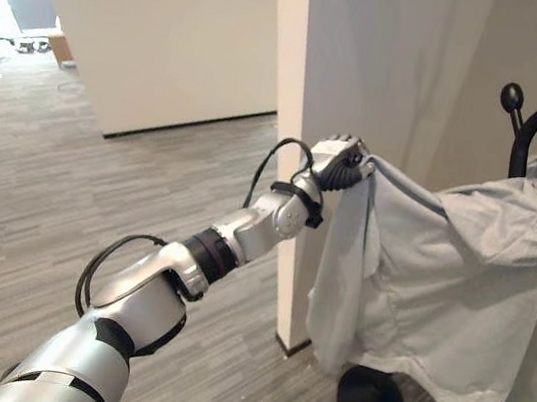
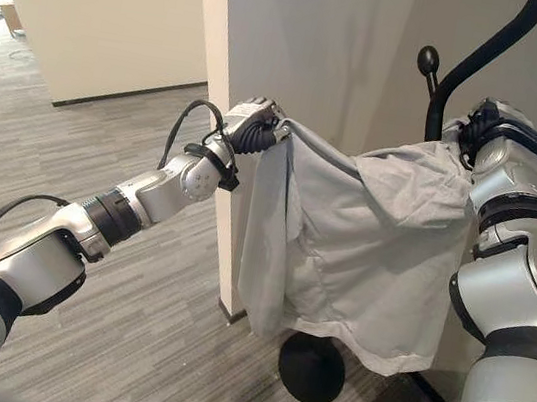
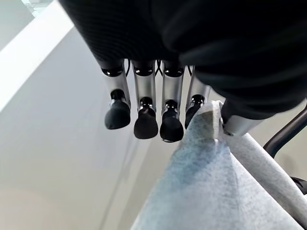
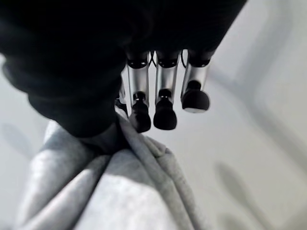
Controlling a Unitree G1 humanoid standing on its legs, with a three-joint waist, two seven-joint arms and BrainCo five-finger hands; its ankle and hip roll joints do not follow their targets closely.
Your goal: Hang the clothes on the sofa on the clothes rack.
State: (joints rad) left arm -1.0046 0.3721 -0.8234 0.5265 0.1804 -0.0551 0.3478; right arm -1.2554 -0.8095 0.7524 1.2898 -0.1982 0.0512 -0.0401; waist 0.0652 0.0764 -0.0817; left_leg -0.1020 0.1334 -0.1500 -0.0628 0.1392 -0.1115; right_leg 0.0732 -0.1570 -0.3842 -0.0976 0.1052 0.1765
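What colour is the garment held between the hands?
Plain light grey garment, clearest in the right eye view.

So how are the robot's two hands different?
The left hand is stretched far out beside the white pillar, while the right hand stays close, by the black rack. The left arm is straight; the right is bent. Both pinch the grey shirt, spreading it between them.

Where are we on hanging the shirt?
Done: the grey shirt is off the sofa and carried up to the black clothes rack. In hand: left hand and right hand each pinch an upper edge, holding it spread. Left: drape it over a rack arm, then release.
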